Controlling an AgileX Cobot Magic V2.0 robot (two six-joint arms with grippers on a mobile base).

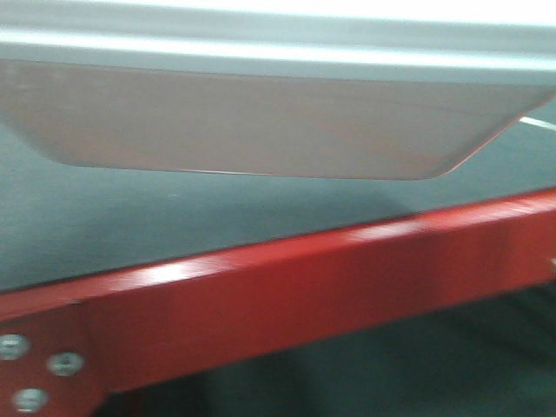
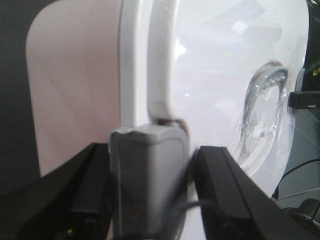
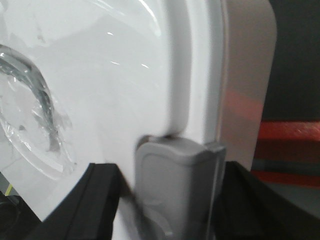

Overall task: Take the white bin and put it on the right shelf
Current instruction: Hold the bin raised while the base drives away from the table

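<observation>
Left gripper (image 2: 150,167) is clamped on the end of a large pinkish-white plastic bin (image 2: 75,85). Its black fingers (image 2: 82,190) press in on either side of a grey plastic latch (image 2: 150,145) that hooks over the rim of the glossy white lid (image 2: 210,65). The right gripper (image 3: 170,192) grips the opposite end the same way, with its jaws closed against a second grey latch (image 3: 175,170), so the bin hangs between the two arms.

Only the wrist views show the lid's top face. The left one catches the recessed handle (image 2: 265,100) with its glinting curved edge, and the right one shows that hollow (image 3: 35,100) from the other end. The right wrist view alone also takes in red horizontal bars (image 3: 290,132) past the bin's pale side wall (image 3: 247,75).

Neither gripper appears in the blurred front-facing view. It gives the bin's long side (image 1: 261,122) instead, with sloped, rounded lower corners under a grey-white rim band. Behind and below is a dark flat surface (image 1: 174,213), and I cannot tell whether the bin's bottom touches it. Nearer the camera, a glossy red metal beam (image 1: 304,287) slants across, with silver bolts (image 1: 65,363) at its left end.
</observation>
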